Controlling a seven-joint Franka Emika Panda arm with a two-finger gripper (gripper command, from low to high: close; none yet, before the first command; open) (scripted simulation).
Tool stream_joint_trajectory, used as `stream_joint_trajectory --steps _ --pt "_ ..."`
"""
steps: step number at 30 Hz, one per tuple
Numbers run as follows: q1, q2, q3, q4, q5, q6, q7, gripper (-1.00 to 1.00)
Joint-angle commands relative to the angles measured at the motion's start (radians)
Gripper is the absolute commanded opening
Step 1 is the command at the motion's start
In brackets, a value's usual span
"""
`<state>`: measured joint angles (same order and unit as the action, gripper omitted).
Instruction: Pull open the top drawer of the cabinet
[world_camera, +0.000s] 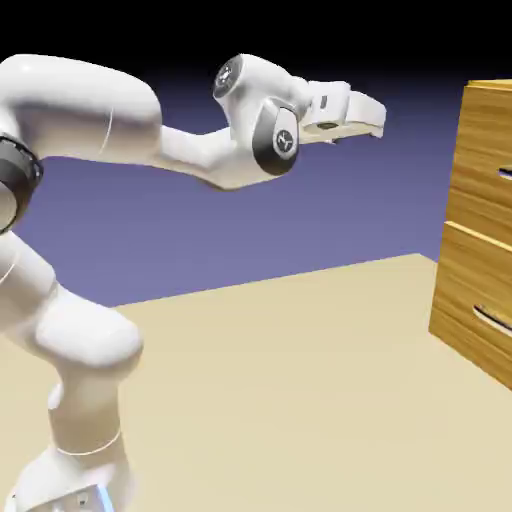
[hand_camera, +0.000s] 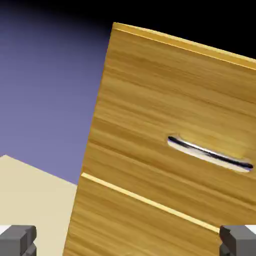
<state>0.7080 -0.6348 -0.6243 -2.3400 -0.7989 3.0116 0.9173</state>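
Pale tan tabletop (world_camera: 270, 370) beneath the gripper (hand_camera: 128, 241), fingers wide apart, nothing between, blue-violet backdrop behind, black above, wood-grain cabinet (world_camera: 475, 290) beyond the fingertips, top drawer (hand_camera: 145, 110) ahead, closed.

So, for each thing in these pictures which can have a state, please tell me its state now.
Golden-brown wood-grain top drawer: closed.
Golden-brown wood-grain drawer below it: closed.
Curved silver metal handle of the top drawer: not gripped.
Two-finger gripper with grey tips: open, holding nothing.
White robot arm: raised, reaching toward the cabinet without touching it.
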Motion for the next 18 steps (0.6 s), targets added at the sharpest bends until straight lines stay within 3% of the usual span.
stream_joint_trajectory --steps 1,18 --pt "0.036 -0.003 -0.033 0.025 -0.042 -0.001 0.009 0.00" --pt "0.652 -0.061 -0.585 0.440 -0.749 -0.024 0.165 0.00"
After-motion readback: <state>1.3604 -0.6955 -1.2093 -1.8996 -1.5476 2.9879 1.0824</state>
